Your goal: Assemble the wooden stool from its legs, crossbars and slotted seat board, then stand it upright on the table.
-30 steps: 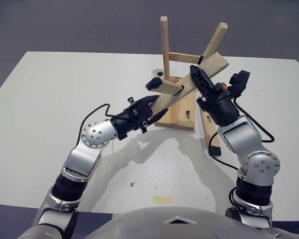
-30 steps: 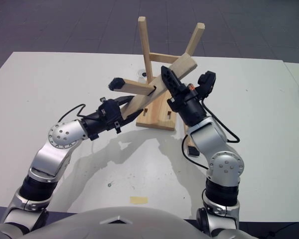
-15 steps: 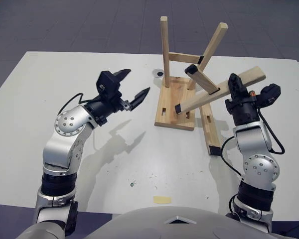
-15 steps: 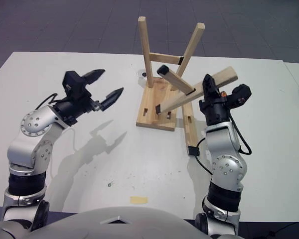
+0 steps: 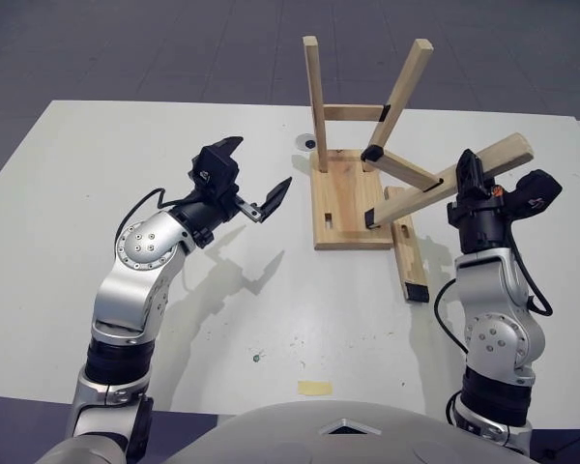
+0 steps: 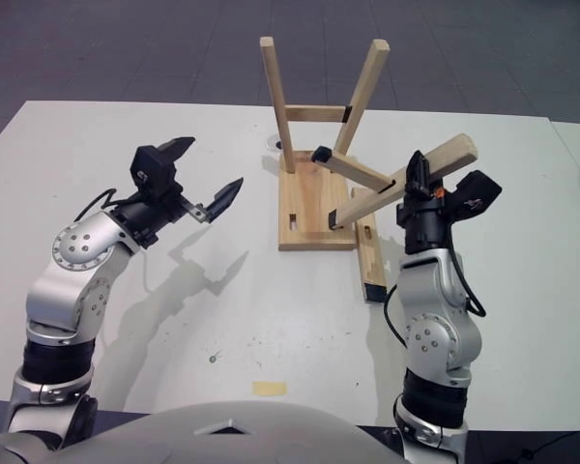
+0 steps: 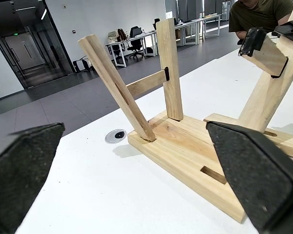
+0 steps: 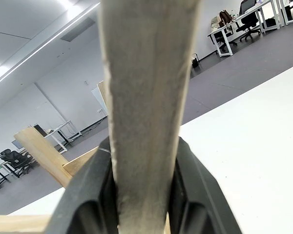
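Observation:
The slotted seat board (image 5: 349,198) lies flat on the table, with two legs (image 5: 315,97) standing up from its far end, joined by a crossbar (image 5: 353,112). My right gripper (image 5: 470,180) is shut on a second leg (image 8: 146,97), held slanting above the board's right edge. This leg's lower end hangs near the board, and a short crossbar (image 5: 403,170) sticks out of it. Another leg (image 5: 409,257) lies on the table right of the board. My left gripper (image 5: 255,172) hovers open left of the board, holding nothing, its fingers (image 7: 24,165) framing the board (image 7: 195,151).
A round cable hole (image 5: 310,143) sits in the white table just beyond the board's left corner. A scrap of tape (image 5: 314,388) lies near the front edge. Open tabletop (image 5: 126,155) stretches to the left of my left arm.
My left gripper has let go of the leg piece, opened and drawn back to the left. The right gripper has carried that piece to the right. The seat board now lies squarer.

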